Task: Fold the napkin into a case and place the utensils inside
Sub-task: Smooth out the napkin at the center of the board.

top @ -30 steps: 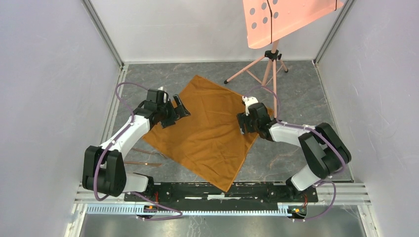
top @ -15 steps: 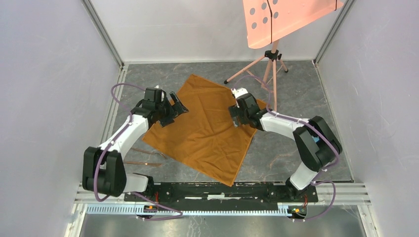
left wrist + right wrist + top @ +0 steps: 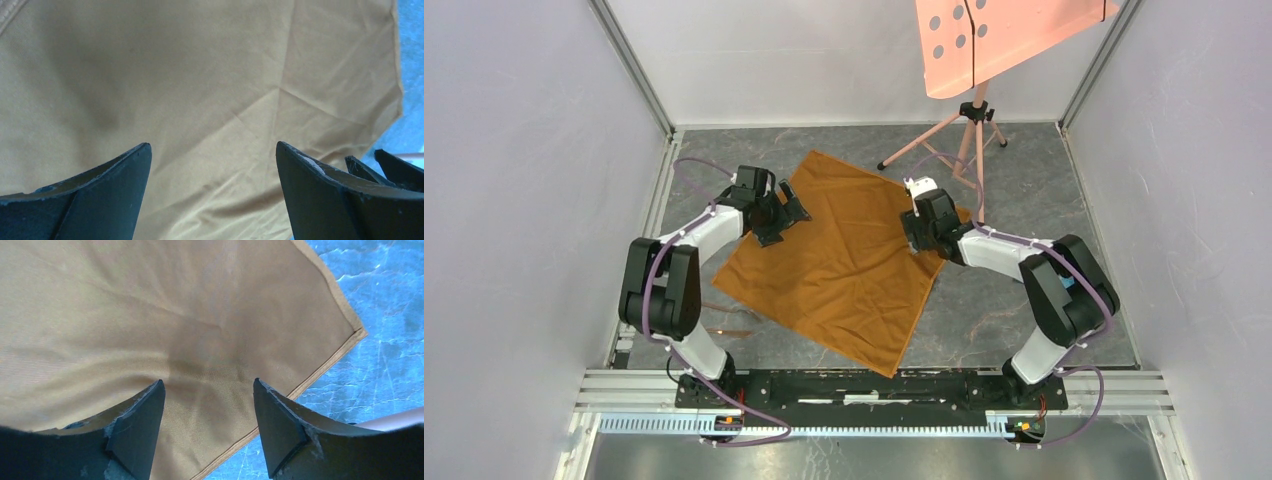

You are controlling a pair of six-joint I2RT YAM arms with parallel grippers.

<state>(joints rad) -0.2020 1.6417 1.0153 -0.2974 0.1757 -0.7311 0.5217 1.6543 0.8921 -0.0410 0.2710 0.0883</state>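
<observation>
The orange-brown napkin (image 3: 844,260) lies spread flat as a diamond on the grey table. My left gripper (image 3: 786,218) is open above its back-left edge; the left wrist view shows the cloth (image 3: 200,100) between the spread fingers (image 3: 115,185). My right gripper (image 3: 916,235) is open above the cloth's right corner; the right wrist view shows the napkin's hemmed edge (image 3: 320,370) and corner just ahead of the fingers (image 3: 280,425). The thin copper utensils (image 3: 719,318) lie on the table left of the napkin. No folded case shows.
A salmon-pink perforated panel (image 3: 1014,35) on a tripod (image 3: 972,135) stands at the back right, one tripod leg close to my right gripper. White walls enclose the table (image 3: 1044,190) on three sides. A metal rail (image 3: 874,385) runs along the near edge.
My left gripper has moved right and a little farther back over the napkin's back-left edge. My right gripper swung toward the back, then shifted slightly right to the cloth's right corner. The napkin has shifted and turned slightly.
</observation>
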